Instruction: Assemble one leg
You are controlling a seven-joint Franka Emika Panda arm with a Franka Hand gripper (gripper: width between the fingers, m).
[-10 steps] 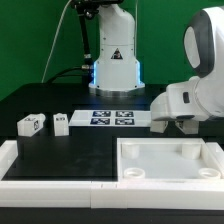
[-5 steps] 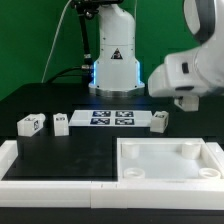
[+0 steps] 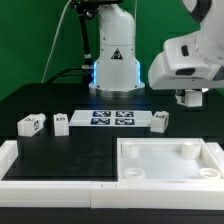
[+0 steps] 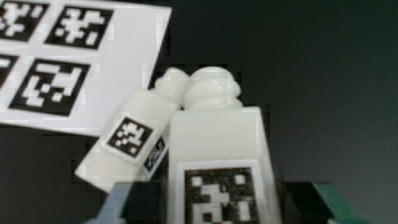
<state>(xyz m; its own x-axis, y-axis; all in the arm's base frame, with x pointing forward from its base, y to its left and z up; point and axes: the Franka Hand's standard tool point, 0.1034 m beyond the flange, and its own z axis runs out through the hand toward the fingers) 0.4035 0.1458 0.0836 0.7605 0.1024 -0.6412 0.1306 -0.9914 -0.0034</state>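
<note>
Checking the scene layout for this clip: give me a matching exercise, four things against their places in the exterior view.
Things: 1 marker board; 2 tabletop; 3 claw; 4 leftmost leg.
Places (sides are the exterior view's): A up in the air, right; B far left; C front right; D centre, lying flat.
Pairs: 1-D, 2-C, 3-A, 4-B.

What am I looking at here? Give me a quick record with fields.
tool: the tool hangs closed on leg A at the exterior view's right
legs near the tool: leg A is in its grip and leg B is next to the marker board
other legs: leg C and leg D, on the board's other side
front: tabletop
</note>
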